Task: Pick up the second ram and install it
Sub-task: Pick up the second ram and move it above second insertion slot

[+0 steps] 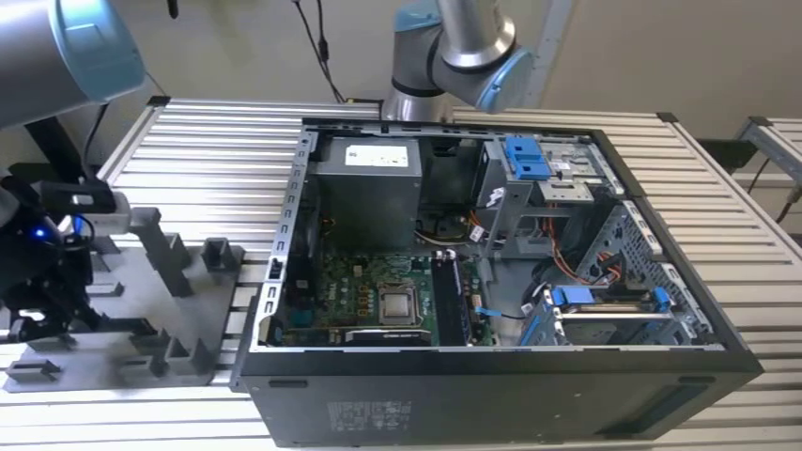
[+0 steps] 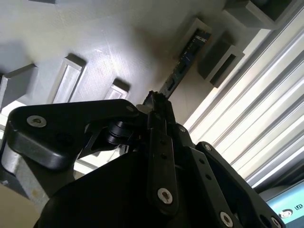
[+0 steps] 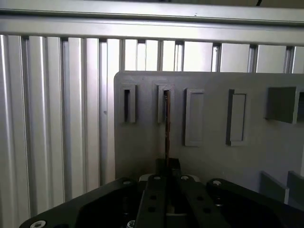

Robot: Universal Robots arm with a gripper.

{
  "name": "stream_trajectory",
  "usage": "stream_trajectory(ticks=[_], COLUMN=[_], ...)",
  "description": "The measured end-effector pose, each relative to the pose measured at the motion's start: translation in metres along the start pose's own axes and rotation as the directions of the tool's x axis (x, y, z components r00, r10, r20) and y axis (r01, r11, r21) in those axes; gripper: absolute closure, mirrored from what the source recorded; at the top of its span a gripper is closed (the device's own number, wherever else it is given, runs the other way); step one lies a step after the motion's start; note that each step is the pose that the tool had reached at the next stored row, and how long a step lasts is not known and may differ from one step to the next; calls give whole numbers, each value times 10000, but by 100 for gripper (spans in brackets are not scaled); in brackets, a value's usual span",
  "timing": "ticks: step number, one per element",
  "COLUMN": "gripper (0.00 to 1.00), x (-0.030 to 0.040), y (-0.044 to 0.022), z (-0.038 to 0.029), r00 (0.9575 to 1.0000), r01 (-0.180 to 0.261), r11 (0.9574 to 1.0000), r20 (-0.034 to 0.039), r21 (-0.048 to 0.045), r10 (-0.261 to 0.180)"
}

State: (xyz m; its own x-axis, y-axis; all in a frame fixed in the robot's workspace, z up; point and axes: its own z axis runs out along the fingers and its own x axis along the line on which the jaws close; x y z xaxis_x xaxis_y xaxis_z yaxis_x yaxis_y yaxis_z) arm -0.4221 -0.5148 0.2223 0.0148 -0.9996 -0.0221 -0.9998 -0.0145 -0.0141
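The second ram is a thin dark stick seen edge-on, standing in a slot of the grey tray. In the second wrist view the second ram runs from its slot back to my fingertips. My gripper is shut on the near end of the stick, which still sits in the tray. In the exterior view my gripper hangs low over the grey tray at the exterior view's left, and the stick shows there as a dark bar reaching right from my fingertips.
An open computer case lies to the exterior view's right of the tray, with a green motherboard inside. A dark stick stands in a motherboard slot. Upright posts rise from the tray. A slatted metal table carries everything.
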Motion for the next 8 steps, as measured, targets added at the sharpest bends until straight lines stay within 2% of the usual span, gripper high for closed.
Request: stream_trajectory(ticks=[8], gripper=[86], x=[-2], y=[-1], z=[-59], r00=[10000], r01=[-50], r11=[10000], r20=[0], r21=[2], r10=[50])
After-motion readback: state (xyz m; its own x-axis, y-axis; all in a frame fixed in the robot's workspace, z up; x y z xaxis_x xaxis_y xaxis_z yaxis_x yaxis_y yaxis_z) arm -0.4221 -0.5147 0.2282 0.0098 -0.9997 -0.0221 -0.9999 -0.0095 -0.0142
